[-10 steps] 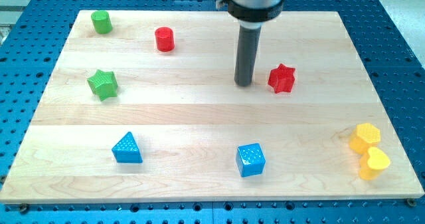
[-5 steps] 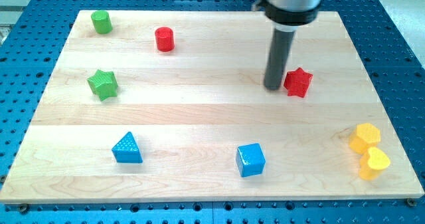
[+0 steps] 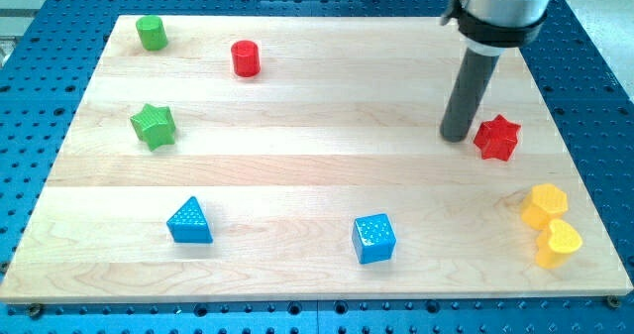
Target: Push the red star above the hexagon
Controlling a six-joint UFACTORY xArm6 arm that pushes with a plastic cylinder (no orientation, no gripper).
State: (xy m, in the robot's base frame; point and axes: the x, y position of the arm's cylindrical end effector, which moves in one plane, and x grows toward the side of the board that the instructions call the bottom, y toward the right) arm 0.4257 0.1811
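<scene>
The red star (image 3: 496, 138) lies on the wooden board at the view's right. My tip (image 3: 456, 137) is just left of it, touching or nearly touching its left side. The yellow hexagon (image 3: 545, 204) sits below and to the right of the star, near the board's right edge, with a yellow heart (image 3: 559, 243) pressed against its lower side.
A red cylinder (image 3: 245, 57) and a green cylinder (image 3: 152, 33) stand near the top left. A green star (image 3: 154, 126) is at the left. A blue triangle (image 3: 189, 221) and a blue cube (image 3: 373, 238) lie near the bottom edge.
My tip has moved to the view's right and slightly down, pushing the red star right toward the yellow hexagon. The other blocks have not moved.
</scene>
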